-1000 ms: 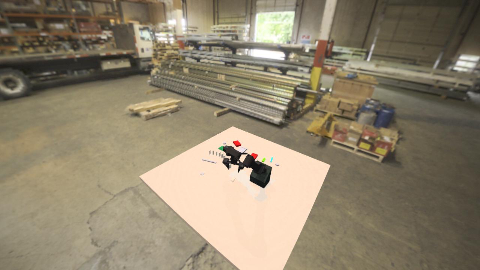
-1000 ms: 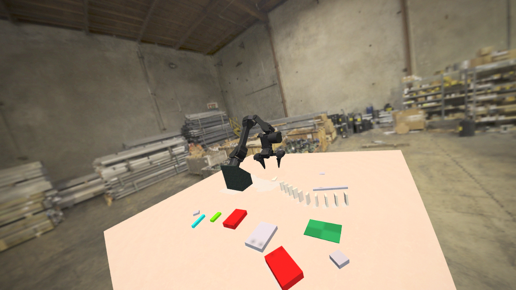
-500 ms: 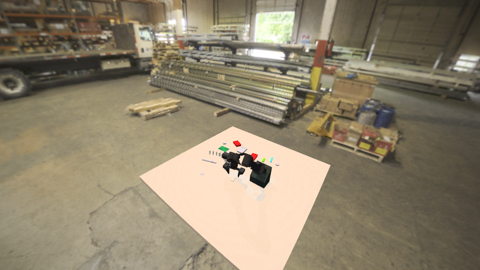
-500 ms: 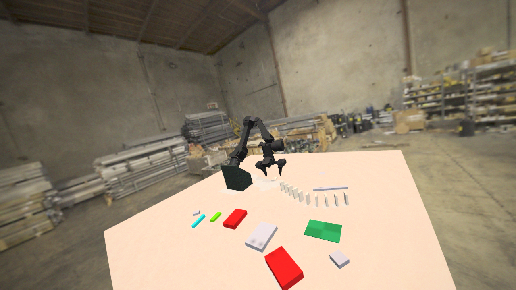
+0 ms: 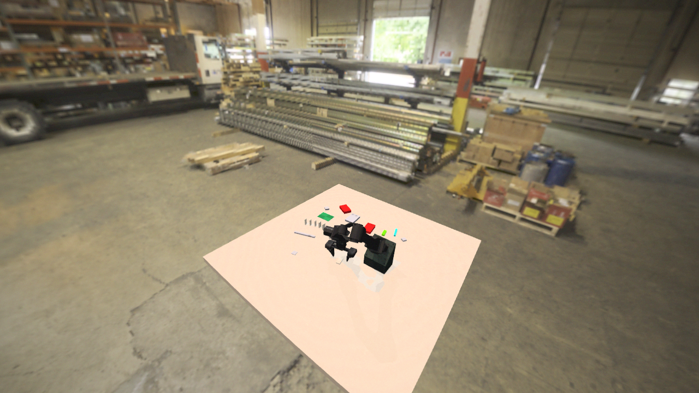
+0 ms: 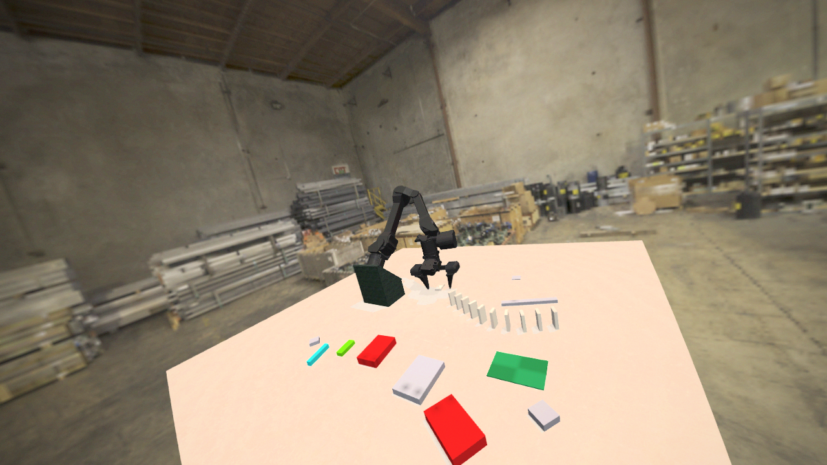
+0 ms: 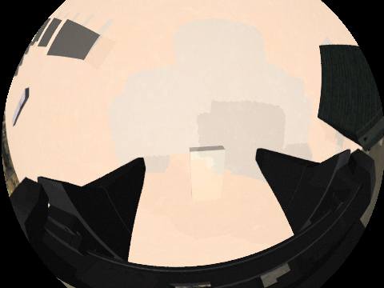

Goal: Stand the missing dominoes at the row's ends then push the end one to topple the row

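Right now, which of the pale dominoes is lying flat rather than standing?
The pale cream domino flat on the table beneath the open black gripper, seen between its fingers in the wrist view. All the others stand upright in the curved row.

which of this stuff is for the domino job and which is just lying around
For the job:
- standing domino row
- flat domino under the gripper
- gripper, open and empty

Lying about:
- two red blocks
- green plate
- white block
- cyan bar
- lime bar
- long grey bar
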Robot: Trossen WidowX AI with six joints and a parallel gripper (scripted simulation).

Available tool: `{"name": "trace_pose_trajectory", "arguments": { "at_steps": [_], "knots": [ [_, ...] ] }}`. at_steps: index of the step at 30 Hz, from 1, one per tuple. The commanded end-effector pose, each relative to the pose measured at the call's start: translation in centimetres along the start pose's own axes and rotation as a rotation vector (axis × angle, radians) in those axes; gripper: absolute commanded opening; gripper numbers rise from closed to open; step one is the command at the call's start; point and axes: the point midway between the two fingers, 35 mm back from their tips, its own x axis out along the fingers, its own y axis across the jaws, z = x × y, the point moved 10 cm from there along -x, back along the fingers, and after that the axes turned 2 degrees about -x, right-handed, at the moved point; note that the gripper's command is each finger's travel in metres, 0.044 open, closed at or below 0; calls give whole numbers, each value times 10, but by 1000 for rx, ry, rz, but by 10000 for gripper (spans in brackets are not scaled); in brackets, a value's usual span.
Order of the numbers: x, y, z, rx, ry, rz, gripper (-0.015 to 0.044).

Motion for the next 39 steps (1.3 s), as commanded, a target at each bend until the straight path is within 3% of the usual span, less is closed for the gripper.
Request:
{"name": "trace_pose_trajectory", "arguments": {
  "at_steps": [1,6,19,30,39],
  "knots": [
    [5,-3,1,10,-3,-6,440],
    [5,-3,1,10,-3,-6,440],
    [5,-3,1,10,-3,-6,107],
    [-2,-3,1,9,-3,-6,107],
    [-109,-3,1,10,-8,-7,107]
  ]
}}
